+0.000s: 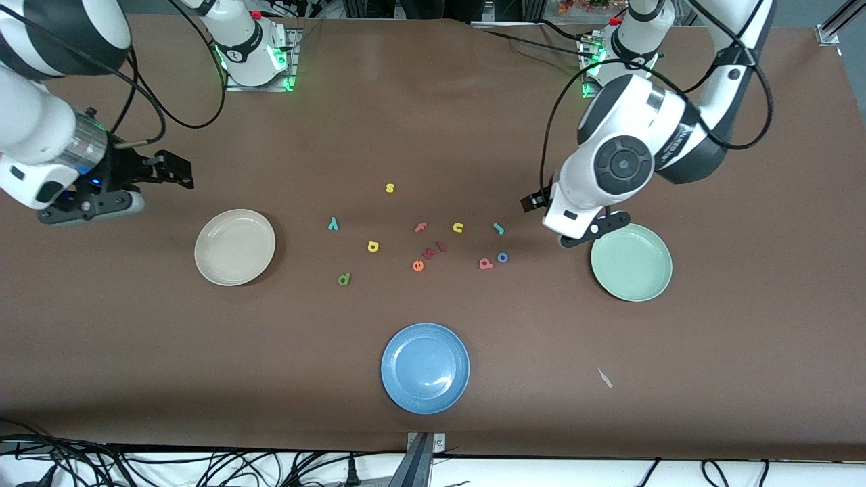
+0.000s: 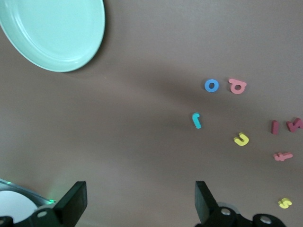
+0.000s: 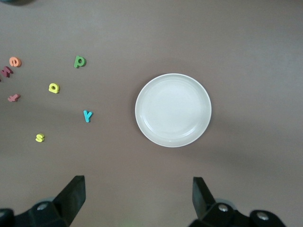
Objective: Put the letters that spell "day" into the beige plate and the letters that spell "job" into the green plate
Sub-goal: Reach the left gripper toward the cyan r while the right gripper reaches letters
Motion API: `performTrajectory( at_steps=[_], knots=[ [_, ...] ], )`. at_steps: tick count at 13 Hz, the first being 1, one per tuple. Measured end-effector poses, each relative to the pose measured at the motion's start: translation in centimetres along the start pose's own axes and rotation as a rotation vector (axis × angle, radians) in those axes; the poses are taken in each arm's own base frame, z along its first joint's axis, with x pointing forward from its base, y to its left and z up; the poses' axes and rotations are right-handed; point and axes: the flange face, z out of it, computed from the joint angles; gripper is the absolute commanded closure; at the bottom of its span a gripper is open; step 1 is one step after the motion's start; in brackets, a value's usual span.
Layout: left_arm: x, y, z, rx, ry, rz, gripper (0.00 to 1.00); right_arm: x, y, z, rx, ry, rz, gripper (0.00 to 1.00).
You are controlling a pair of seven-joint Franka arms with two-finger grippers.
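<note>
The beige plate point(image 1: 235, 247) point(image 3: 173, 109) lies toward the right arm's end and holds nothing. The green plate point(image 1: 631, 262) point(image 2: 54, 30) lies toward the left arm's end, also bare. Between them on the table are the green d point(image 1: 344, 278), yellow a point(image 1: 373, 246) and teal y point(image 1: 333, 223), then the teal j point(image 1: 499, 228), blue o point(image 1: 502, 257) and pinkish-red b point(image 1: 486, 263). My right gripper point(image 3: 138, 184) hangs open over bare table beside the beige plate. My left gripper point(image 2: 139, 189) hangs open beside the green plate, near the j point(image 2: 196, 120).
A blue plate point(image 1: 425, 367) lies nearer the front camera, at the middle. Other letters are mixed in: yellow s point(image 1: 390, 188), yellow u point(image 1: 458, 227), pink f point(image 1: 420, 227), orange e point(image 1: 418, 265), dark red pieces point(image 1: 433, 250). A small scrap point(image 1: 604, 377) lies nearer the camera.
</note>
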Motion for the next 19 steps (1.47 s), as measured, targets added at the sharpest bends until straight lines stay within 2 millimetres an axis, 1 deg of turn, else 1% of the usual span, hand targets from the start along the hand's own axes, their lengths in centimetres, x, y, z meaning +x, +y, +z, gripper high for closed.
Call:
performTrajectory(
  at_steps=[1,3,4,5,8,9,11,14,15,16,17,18,19],
  knots=[
    [-0.1,0.5,0.3,-0.004,0.004,-0.010,0.00,0.7,-0.2,1.4,0.002,-0.021,-0.006,0.00],
    [0.1,0.9,1.0,-0.010,0.005,-0.034,0.00,2.2,0.2,5.0,0.013,-0.077,-0.008,0.00],
    [0.3,1.5,1.5,-0.020,0.010,-0.043,0.00,2.9,0.2,6.5,0.016,-0.092,-0.008,0.00],
    [0.4,2.2,2.3,-0.035,0.019,-0.063,0.00,3.3,-0.1,7.2,0.017,-0.098,-0.005,0.00],
    [0.8,4.5,5.1,-0.065,0.027,-0.101,0.00,3.8,-3.0,7.4,0.006,-0.091,0.017,0.00],
    [1.0,5.1,5.9,-0.075,0.029,-0.118,0.00,3.9,-3.4,7.6,0.005,-0.090,0.018,0.00],
    [1.4,6.1,8.1,-0.080,0.023,-0.147,0.00,4.3,-3.3,8.4,0.006,-0.088,0.023,0.00],
    [2.5,6.4,11.2,-0.068,0.002,-0.169,0.00,4.8,-3.3,11.0,0.007,-0.081,0.035,0.00],
    [2.7,6.4,12.3,-0.077,0.007,-0.174,0.00,4.8,-3.6,12.1,0.008,-0.086,0.048,0.00],
    [2.6,6.5,13.5,-0.089,0.014,-0.179,0.01,4.7,-4.6,13.0,0.008,-0.086,0.067,0.00],
    [2.5,6.4,14.7,-0.098,0.020,-0.187,0.06,4.6,-5.9,13.9,0.009,-0.085,0.091,0.00],
    [2.3,6.3,15.7,-0.104,0.024,-0.191,0.17,4.4,-7.4,14.5,0.009,-0.087,0.106,0.00],
    [2.2,6.3,16.5,-0.108,0.027,-0.192,0.32,4.3,-8.5,14.8,0.010,-0.087,0.112,0.00]
  ],
)
